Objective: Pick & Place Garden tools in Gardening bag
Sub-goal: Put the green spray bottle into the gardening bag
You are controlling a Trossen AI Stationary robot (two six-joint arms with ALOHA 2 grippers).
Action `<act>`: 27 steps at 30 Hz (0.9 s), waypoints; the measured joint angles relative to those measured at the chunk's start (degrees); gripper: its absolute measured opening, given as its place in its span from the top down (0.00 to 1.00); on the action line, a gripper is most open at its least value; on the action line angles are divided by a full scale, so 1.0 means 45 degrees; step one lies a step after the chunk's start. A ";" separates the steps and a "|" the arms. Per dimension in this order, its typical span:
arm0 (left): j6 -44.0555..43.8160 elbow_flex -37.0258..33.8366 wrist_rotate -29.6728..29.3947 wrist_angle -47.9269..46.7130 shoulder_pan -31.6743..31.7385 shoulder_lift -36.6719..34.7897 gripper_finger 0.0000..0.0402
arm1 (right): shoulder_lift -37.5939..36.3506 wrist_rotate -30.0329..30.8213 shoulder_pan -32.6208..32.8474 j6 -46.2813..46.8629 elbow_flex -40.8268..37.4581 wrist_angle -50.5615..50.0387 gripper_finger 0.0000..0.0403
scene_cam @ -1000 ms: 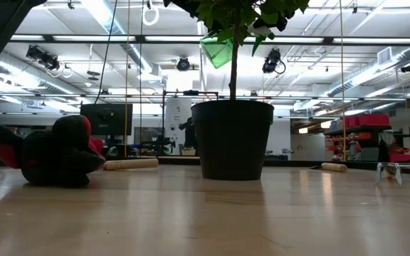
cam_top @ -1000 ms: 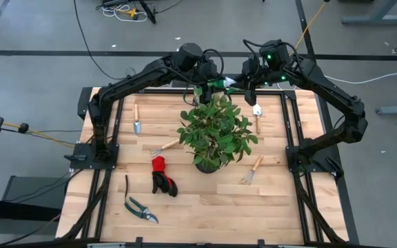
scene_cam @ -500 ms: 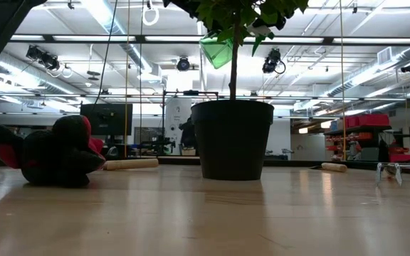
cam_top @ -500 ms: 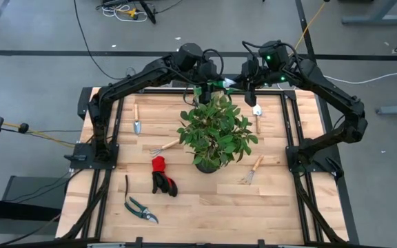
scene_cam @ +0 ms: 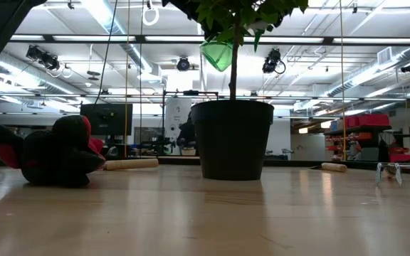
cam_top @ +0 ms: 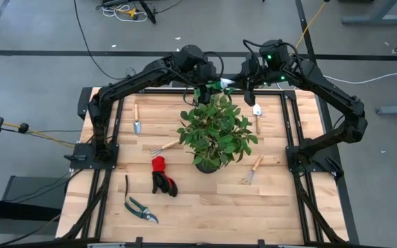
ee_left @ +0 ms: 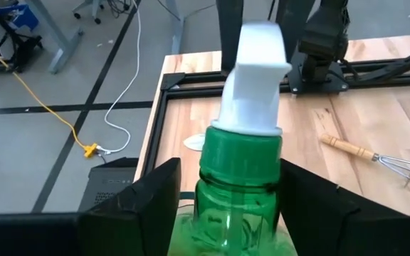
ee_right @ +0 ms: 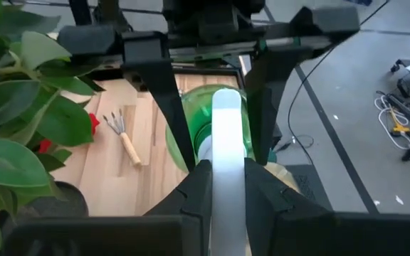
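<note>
Above the far side of the potted plant [cam_top: 214,131], both arms meet on the green spray bottle [cam_top: 216,84], held in the air over the leaves.

- Right jaws: closed on the bottle's white spray head [ee_right: 226,153].
- Left jaws: flank the green body [ee_left: 240,206]. Whether they press it or stand just clear, I cannot tell.
- Judgement: a hand-over in mid-air. 1 grip must be firm before the other lets go. Keep the bottle upright and clear of the foliage.
- On the surface [cam_top: 212,207] around the plant: 1 trowel [cam_top: 136,118] and 1 hand rake [cam_top: 164,147] to its left. Another trowel [cam_top: 257,116] and another rake [cam_top: 251,170] lie to its right.
- Red-and-black gloves [cam_top: 161,176] lie near the plant's front left. Shears [cam_top: 138,205] lie farther out that way.
- Containers: the dark pot [scene_cam: 232,139] holds only the plant.
- Gardening bag: not plainly seen. A tan patch [ee_right: 288,178] past the bottle may be it. Contents hidden.
- Liquid in the bottle: cannot tell.
</note>
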 joint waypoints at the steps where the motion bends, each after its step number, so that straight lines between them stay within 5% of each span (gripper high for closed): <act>1: 0.0004 0.0000 0.0008 0.0011 -0.0007 0.0000 0.44 | 0.0000 -0.0087 0.0000 0.0002 0.0000 0.0021 0.86; 27: -0.0223 0.0000 0.0004 0.0408 -0.0217 0.0000 0.60 | 0.0000 -0.0176 0.0160 -0.0010 0.0000 0.0009 0.86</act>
